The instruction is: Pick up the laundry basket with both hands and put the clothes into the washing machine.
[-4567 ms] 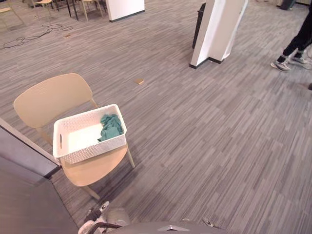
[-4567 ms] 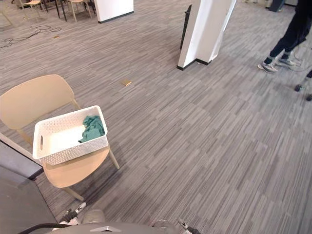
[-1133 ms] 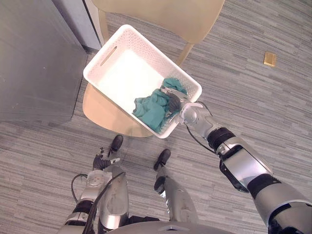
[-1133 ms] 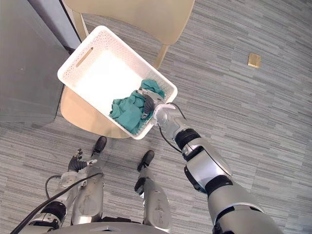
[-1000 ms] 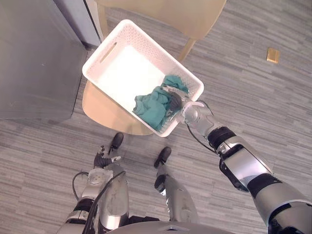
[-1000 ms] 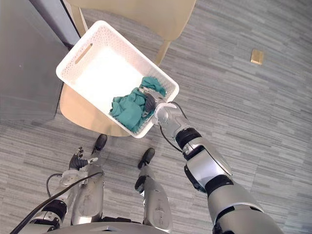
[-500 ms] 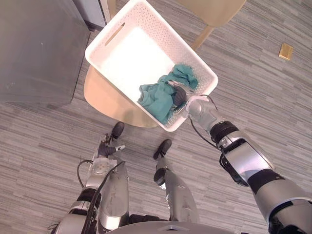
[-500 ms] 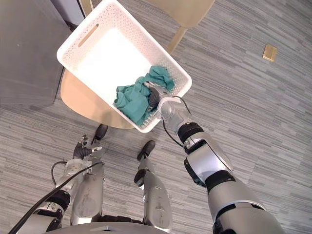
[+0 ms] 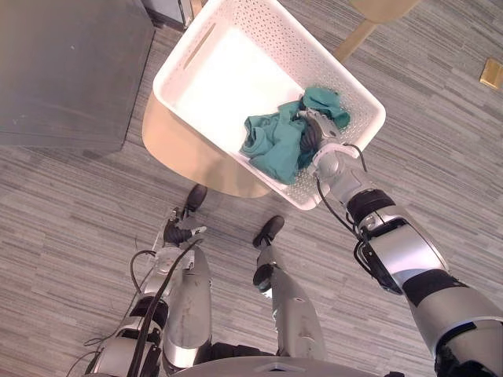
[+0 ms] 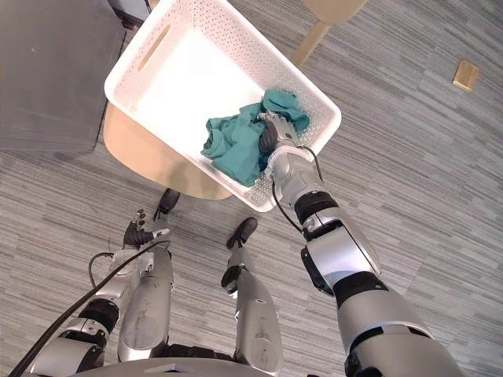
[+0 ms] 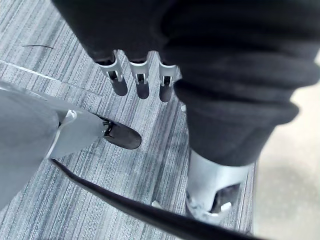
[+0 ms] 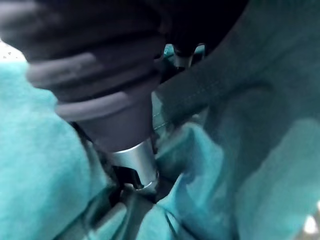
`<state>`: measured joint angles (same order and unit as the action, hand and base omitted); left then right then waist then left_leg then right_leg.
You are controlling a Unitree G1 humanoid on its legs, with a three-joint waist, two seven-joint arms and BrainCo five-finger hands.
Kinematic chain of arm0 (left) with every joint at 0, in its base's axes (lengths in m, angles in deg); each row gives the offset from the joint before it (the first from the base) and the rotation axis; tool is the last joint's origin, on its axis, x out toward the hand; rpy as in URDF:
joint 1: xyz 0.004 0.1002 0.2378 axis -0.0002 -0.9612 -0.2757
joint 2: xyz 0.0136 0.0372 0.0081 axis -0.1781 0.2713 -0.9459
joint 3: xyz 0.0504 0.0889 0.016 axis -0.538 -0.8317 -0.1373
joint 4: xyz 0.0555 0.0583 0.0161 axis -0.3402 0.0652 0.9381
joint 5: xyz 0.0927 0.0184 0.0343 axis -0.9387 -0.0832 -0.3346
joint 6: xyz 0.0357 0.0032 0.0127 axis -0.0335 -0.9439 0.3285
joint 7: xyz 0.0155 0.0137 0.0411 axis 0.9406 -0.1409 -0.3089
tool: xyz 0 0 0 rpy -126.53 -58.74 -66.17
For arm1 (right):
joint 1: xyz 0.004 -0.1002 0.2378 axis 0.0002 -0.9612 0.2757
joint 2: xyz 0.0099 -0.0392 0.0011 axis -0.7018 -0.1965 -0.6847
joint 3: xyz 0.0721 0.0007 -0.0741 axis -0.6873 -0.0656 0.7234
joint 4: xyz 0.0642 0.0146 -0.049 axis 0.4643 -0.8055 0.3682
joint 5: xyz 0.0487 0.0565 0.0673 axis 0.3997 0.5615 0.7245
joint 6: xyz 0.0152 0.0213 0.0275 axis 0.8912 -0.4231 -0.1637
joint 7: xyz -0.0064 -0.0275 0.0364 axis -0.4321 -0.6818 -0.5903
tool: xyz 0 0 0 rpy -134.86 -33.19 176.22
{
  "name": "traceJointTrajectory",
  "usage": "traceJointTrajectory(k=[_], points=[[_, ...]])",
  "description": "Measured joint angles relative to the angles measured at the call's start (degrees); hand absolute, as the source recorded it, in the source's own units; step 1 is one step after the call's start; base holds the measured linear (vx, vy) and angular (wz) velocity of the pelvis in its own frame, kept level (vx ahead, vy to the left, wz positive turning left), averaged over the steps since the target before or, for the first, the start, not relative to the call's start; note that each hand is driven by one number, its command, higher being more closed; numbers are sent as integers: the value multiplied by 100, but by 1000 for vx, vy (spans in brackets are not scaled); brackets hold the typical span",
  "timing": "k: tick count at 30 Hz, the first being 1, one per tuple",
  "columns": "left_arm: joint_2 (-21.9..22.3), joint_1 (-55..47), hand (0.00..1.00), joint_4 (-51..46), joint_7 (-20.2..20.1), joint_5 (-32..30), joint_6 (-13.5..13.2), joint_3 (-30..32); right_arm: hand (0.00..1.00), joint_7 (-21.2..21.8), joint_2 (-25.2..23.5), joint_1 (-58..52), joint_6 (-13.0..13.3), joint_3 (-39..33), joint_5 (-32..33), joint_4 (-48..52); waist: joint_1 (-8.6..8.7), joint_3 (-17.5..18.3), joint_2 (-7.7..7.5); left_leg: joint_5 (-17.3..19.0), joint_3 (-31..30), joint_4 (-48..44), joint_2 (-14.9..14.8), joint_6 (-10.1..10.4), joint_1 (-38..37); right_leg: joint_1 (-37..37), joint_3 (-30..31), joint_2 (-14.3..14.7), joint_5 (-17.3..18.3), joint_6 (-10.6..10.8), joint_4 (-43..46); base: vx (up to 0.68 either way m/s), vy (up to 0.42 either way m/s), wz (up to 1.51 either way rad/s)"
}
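Note:
A white perforated laundry basket (image 9: 228, 86) stands on a tan chair (image 9: 185, 161). Teal clothes (image 9: 271, 145) lie bunched in its near right corner. My right hand (image 9: 312, 135) reaches over the basket's near wall and is sunk into the pile. In the right wrist view its thumb (image 12: 134, 162) presses into the teal cloth (image 12: 250, 150), which folds across the curled fingers. My left hand (image 9: 177, 234) hangs low beside the chair's front, away from the basket. The left wrist view has its fingers (image 11: 141, 80) straight, pointing at the carpet and holding nothing.
A large dark grey cabinet (image 9: 63, 71) stands directly left of the chair and basket. A chair leg (image 9: 357, 35) slants out past the basket's far side. A small tan plate (image 9: 492, 73) lies on the striped grey carpet at far right.
The whole picture has shifted, so the basket and chair now sit higher and more to the right. My right hand stays in the teal clothes; my left hand still hangs low.

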<state>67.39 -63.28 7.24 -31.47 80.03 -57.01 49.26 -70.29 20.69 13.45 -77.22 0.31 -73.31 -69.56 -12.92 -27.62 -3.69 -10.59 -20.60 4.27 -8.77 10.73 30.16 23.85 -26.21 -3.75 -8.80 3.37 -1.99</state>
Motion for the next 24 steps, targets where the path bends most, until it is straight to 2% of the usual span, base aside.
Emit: traceJointTrajectory(k=[4, 10, 16, 18, 22, 24], points=[[96, 1, 0, -1, 5, 64, 0, 2, 100, -14, -46, 11, 24, -2, -5, 25, -97, 17, 81, 0, -14, 3, 3, 0, -4, 29, -7, -21, 70, 8, 111, 45, 6, 2], [99, 1, 0, -3, 64, 167, 0, 6, 100, -84, -191, -23, 25, -136, 68, 243, -141, 18, 87, 0, -29, 6, 9, 0, -2, 76, -20, -54, 146, 12, 235, 36, 5, 1], [99, 1, 0, -7, 115, 171, 1, 7, 100, -187, -452, -25, 9, -552, 515, 367, -159, 18, 86, -18, -26, 8, 17, 20, 10, 149, -16, -93, 207, 25, 368, 10, 2, 0], [100, 1, 0, -7, 117, 185, 2, 7, 100, -199, -581, -38, -18, -824, 749, 435, -160, 18, 87, -21, -26, 8, 16, 26, 10, 159, -16, -97, 217, 24, 393, 0, 0, 0], [102, 2, 0, -6, 132, 277, 17, 10, 100, -415, -988, -71, -23, -1561, 1677, 586, -165, 18, 87, -41, -20, 8, 11, 45, 13, 219, -3, -122, 275, 7, 524, 0, 0, 0], [114, 3, 0, -4, 173, 335, 41, 20, 100, -644, -1308, -204, 35, -2208, 2621, 1008, -165, 19, 88, -44, -12, 8, 9, 50, 8, 219, 0, -125, 276, 7, 533, 0, 0, 0]])
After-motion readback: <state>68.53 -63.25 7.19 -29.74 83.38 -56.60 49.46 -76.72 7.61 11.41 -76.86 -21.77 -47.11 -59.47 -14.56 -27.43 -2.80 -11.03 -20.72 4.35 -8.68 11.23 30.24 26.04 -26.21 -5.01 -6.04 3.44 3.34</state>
